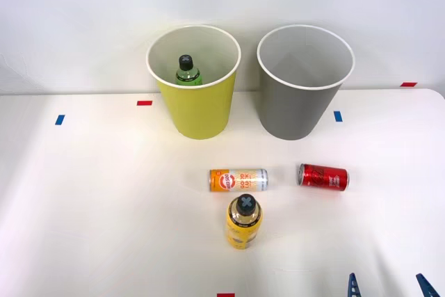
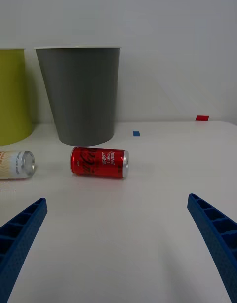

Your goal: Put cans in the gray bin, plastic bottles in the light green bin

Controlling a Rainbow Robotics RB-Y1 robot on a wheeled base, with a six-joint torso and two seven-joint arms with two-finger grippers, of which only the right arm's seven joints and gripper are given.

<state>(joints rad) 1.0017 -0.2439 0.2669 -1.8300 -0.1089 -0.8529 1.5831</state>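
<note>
— Yellow-green first: the green bin (image 1: 195,113) stands at the back left of the white table (image 1: 90,199), and the green bottle (image 1: 186,71) is upright inside it, black cap up.

— And next to it?

— The gray bin (image 1: 300,109), just to its right, apart from it; nothing shows inside.

— What lies in front?

— Nearer the robot, the orange can (image 1: 238,180) on its side, lengthwise across the table, roughly below the gap between the bins. Just in front of it stands the yellow bottle (image 1: 243,222), close but apart.

— Farther right?

— The red can (image 1: 323,177), also on its side, before the gray bin.

— The gripper?

— The right gripper (image 1: 391,287) is low at the table's near right edge, blue fingers (image 2: 22,229) spread wide with nothing between them; the red can lies ahead of the gap.
</note>
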